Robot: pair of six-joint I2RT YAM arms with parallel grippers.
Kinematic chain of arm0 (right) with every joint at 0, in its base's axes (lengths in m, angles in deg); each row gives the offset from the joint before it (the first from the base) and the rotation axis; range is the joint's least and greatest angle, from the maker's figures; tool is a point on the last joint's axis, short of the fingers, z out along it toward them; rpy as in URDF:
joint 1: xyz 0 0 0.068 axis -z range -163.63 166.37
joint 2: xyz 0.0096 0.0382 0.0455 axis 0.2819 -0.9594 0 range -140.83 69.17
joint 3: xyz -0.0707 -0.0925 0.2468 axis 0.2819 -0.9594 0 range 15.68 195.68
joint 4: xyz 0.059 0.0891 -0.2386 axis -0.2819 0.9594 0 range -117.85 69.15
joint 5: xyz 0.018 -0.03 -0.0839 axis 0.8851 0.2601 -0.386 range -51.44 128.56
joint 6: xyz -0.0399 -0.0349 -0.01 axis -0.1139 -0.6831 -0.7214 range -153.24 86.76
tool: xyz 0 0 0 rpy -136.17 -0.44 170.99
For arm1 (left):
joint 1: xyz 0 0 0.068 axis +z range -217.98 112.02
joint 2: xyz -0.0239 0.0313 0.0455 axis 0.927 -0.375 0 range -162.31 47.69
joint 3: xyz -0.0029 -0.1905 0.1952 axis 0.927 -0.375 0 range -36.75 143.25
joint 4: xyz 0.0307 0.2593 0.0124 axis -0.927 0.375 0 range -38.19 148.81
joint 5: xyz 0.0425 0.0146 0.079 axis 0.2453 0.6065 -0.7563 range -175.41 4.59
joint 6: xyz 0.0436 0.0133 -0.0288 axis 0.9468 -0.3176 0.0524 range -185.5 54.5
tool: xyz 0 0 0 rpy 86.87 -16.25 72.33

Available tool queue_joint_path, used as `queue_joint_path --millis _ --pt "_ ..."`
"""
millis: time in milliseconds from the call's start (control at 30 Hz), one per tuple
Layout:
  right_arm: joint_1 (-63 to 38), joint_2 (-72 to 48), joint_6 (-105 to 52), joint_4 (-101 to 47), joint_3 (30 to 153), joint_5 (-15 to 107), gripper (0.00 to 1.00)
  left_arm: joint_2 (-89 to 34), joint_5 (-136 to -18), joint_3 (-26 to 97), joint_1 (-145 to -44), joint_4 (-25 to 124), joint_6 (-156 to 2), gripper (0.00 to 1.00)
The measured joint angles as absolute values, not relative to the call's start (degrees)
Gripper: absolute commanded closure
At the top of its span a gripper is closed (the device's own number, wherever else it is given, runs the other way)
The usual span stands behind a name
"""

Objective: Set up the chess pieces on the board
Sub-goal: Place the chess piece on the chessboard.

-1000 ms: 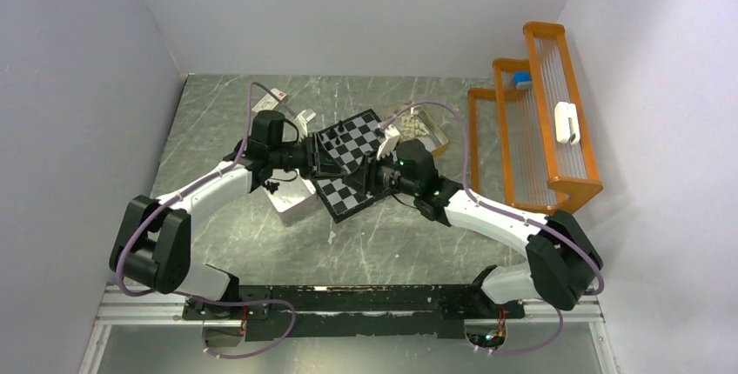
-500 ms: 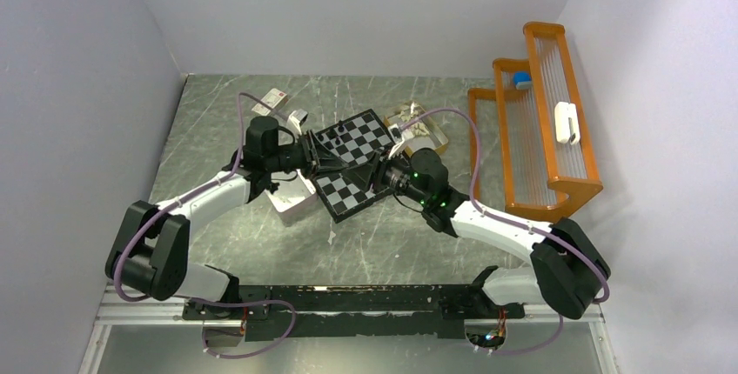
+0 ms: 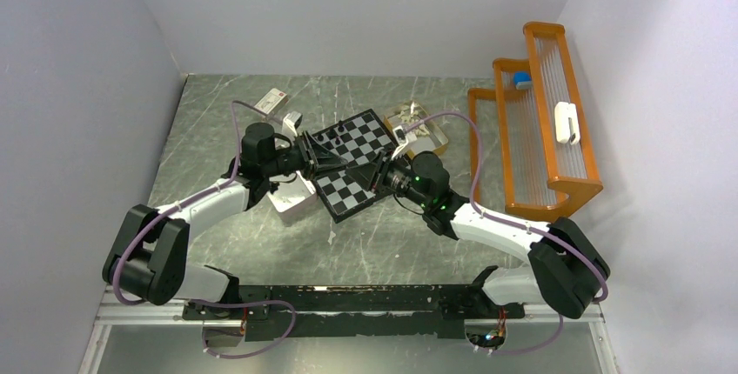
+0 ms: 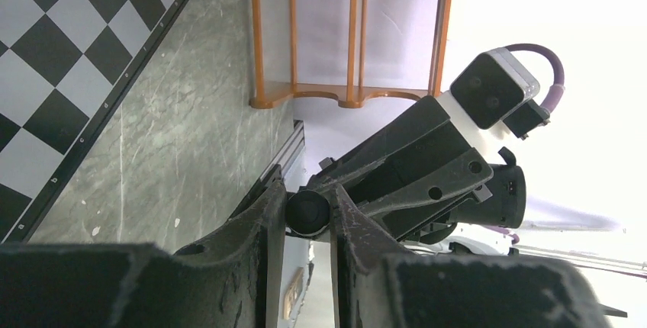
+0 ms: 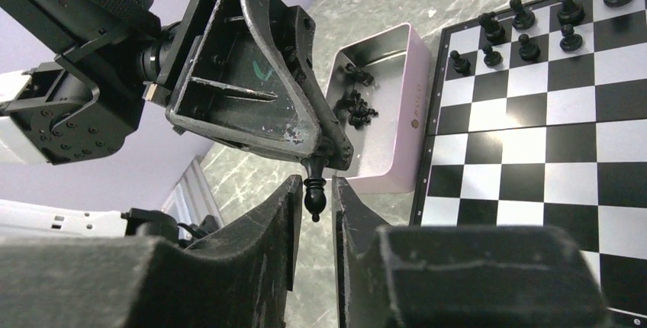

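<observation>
The board lies askew mid-table, with several black chess pieces standing at its far left corner. Above its near left part the two grippers meet tip to tip. My left gripper is shut on the round base of a black chess piece, held level in the air. That piece's knobbed head pokes between the fingertips of my right gripper, whose jaws stand narrowly apart with a thin gap on each side. From above, the left gripper and the right gripper hide the piece.
A pale open box left of the board holds more black pieces. A tan tray of cream pieces sits behind the board's right corner. An orange rack stands along the right wall. A small card lies at the back left.
The left gripper has risen a little and turned with its piece. The right gripper has turned and risen a little too, and their tips still meet over the board.
</observation>
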State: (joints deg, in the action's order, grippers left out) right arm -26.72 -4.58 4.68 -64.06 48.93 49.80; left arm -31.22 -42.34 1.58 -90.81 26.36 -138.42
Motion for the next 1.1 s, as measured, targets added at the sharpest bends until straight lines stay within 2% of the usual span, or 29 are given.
queue_joint_path --millis 233,400,533,633,700,733,767,800,933,1100 --pt "-26.72 -4.6 6.29 -65.76 48.45 49.34 1.0 -30.92 -42.91 1.36 -90.81 25.35 -139.17 0.84" --pt "-26.74 -4.47 6.82 -66.51 48.13 48.66 1.0 -30.13 -43.58 1.03 -90.81 25.55 -138.64 0.56" --pt "-26.74 -2.94 5.13 -62.29 49.44 46.85 1.0 -28.32 -46.16 2.67 -90.81 32.28 -132.89 0.42" --pt "-26.5 -2.35 2.23 -56.04 53.37 44.86 1.0 -27.14 -50.53 7.5 -90.81 41.02 -124.96 0.34" --pt "-26.13 -2.35 -0.31 -50.88 57.15 43.79 1.0 -26.02 -54.86 12.2 -90.81 47.73 -118.05 0.25" --pt "-25.76 -2.57 -1.64 -48.23 59.3 43.42 1.0 -25.28 -56.87 13.97 -90.81 50.22 -114.88 0.2" --pt "-25.27 -2.99 -3.02 -45.72 61.55 43.14 1.0 -24.43 -58.69 15.24 -90.81 52.34 -112.19 0.06" --pt "-24.73 -3.75 -4.37 -43.49 63.82 43.0 1.0 -23.27 -60.59 16.2 -90.81 54.49 -109.03 0.03" --pt "-22.54 -8.76 -9.58 -35.14 73.44 42.96 1.0 -18.79 -66.2 16.88 -90.81 61.02 -97.88 0.02" --pt "-20.57 -21.48 -16.39 -22.44 87.42 41.47 1.0 -15.27 -72.13 16.31 -90.81 67.69 -85.09 0.02"
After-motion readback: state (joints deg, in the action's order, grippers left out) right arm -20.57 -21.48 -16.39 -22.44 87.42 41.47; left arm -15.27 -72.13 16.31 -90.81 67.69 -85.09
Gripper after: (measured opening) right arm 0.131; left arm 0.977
